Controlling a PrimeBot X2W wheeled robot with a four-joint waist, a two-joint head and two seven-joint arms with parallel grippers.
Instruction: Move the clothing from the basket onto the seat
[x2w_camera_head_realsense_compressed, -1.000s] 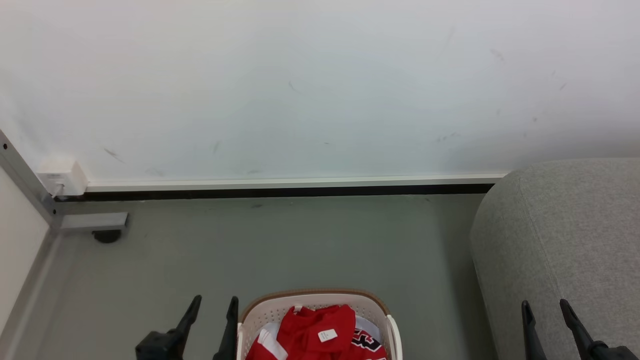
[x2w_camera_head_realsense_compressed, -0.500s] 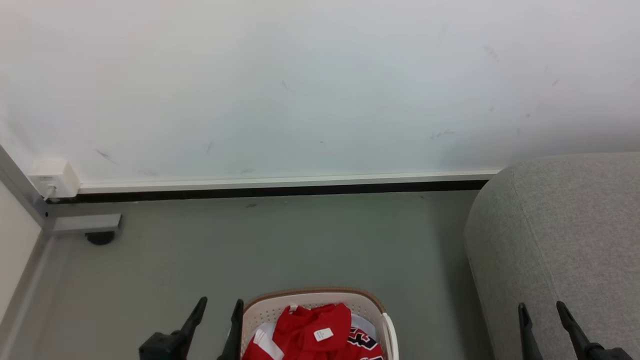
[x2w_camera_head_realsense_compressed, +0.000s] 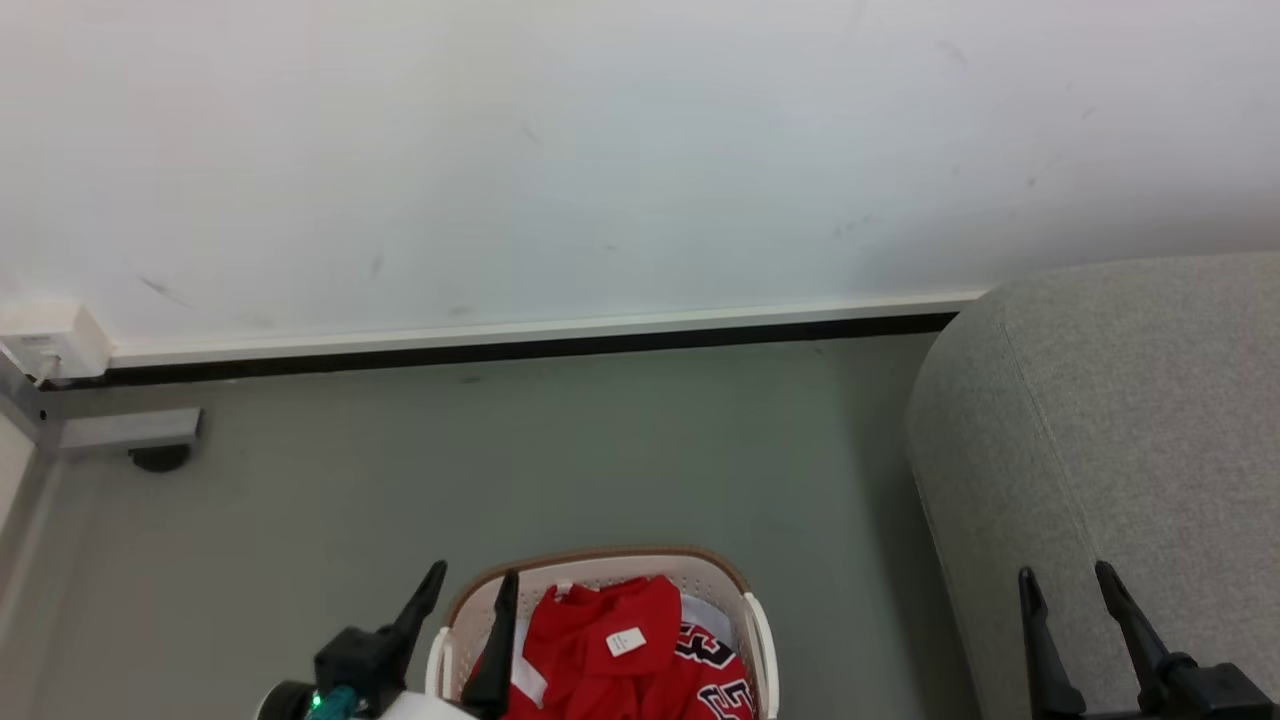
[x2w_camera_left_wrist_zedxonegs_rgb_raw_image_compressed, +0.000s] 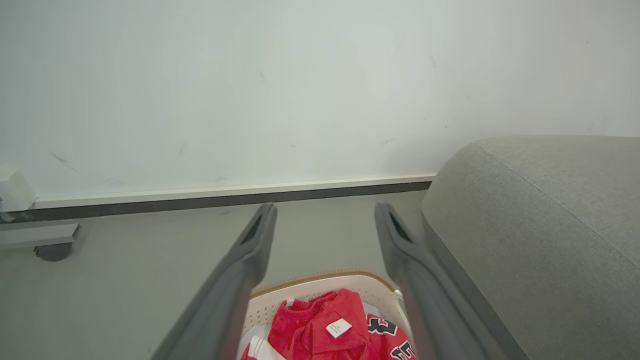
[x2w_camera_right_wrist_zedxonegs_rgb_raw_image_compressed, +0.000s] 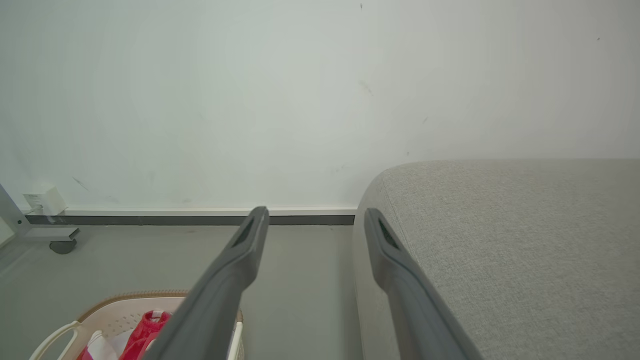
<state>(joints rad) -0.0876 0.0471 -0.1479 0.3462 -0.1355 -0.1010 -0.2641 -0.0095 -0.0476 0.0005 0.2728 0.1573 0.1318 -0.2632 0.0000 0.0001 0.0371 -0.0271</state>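
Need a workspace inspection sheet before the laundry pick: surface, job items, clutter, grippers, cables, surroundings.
Surface: grey floor, faint marks.
Job's things: red clothing heaped in the basket, white tag up; seat to its right, nothing on the visible part.
Clutter: nothing seen.
Grippers: left gripper jaws open at the basket's left rim, empty; right gripper jaws open before the seat, empty.
Cables: short white cord at the white box, far left.
Surroundings: scuffed white wall; white box and grey castered foot far left.

Left tool (x2w_camera_head_realsense_compressed: 474, 572): two long black tapered fingers (x2w_camera_head_realsense_compressed: 417, 603), teal-lit black base, pale forearm (x2w_camera_head_realsense_compressed: 425, 708); right tool (x2w_camera_head_realsense_compressed: 1064, 570) likewise black.
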